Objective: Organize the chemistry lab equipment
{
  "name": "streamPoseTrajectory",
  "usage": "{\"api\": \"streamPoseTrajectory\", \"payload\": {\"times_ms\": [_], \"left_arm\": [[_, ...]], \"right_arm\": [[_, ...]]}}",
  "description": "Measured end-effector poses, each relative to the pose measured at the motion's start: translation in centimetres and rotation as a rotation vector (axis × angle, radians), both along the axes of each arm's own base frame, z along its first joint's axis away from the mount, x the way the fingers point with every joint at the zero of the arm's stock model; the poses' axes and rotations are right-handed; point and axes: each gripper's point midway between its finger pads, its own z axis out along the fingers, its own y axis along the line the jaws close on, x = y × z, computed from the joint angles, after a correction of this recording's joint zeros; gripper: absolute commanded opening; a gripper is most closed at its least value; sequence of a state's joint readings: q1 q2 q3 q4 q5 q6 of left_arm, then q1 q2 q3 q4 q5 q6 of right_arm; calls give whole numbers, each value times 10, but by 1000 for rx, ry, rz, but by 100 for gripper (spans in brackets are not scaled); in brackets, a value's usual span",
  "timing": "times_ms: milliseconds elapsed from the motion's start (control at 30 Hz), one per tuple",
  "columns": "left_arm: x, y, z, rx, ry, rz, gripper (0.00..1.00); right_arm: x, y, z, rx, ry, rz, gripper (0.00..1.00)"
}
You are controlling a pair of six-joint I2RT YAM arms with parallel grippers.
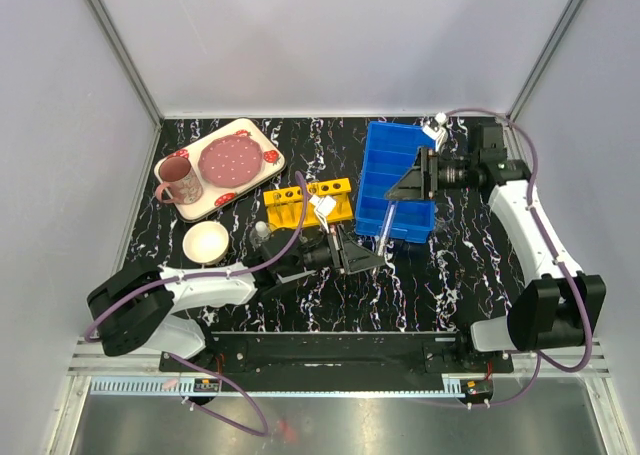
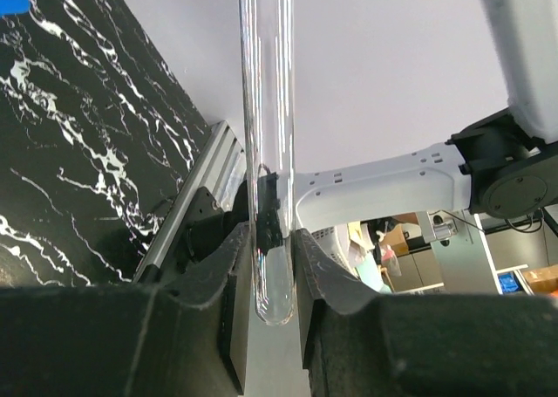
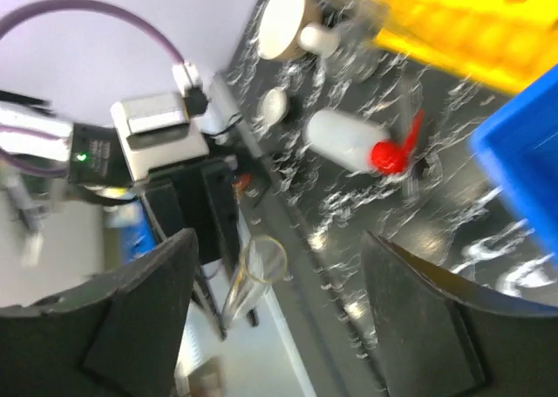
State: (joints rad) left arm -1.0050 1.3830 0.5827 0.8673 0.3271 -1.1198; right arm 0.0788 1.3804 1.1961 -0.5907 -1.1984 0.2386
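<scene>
One test tube point(image 2: 268, 153) hangs in mid-air near the blue bin point(image 1: 385, 160), its rounded end pinched by the left gripper point(image 2: 272, 244). The right gripper point(image 3: 279, 257) gapes open around its mouth. Gripped so low, it could tilt or slip out.

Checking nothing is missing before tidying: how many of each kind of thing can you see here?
Test tube, clearly seen: 1
Yellow tube rack: 1
Squeeze bottle: 1
Glass flask: 1
Small white dish: 1
Blue bin: 1
Pink mug: 1
Plate: 1
Tray: 1
White bowl: 1
Total: 10
</scene>
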Motion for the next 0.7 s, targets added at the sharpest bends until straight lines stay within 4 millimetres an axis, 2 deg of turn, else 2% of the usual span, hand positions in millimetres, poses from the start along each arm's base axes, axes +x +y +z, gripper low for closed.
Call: {"api": "streamPoseTrajectory", "payload": {"times_ms": [133,200,367,467,533,600,700], "left_arm": [[-2,6,-4,16,20,-26,18],[-4,11,-5,28,27,-48,18],[-17,23,-5,61,37,-131,19],[-30,25,-13,120,57,-218,19],[-37,24,-14,149,60,-274,19],[-42,22,-9,167,52,-326,19],[-46,19,-2,186,33,-382,19]], "right_arm": [[21,-19,13,-220,-243,-22,94],[25,-31,17,-326,-361,-13,100],[15,-56,28,-531,-653,135,100],[13,-60,58,-599,-1015,292,100],[6,-56,71,-636,-1225,386,100],[-14,-39,77,-634,-1393,512,100],[-69,5,68,-530,-1562,757,100]]}}
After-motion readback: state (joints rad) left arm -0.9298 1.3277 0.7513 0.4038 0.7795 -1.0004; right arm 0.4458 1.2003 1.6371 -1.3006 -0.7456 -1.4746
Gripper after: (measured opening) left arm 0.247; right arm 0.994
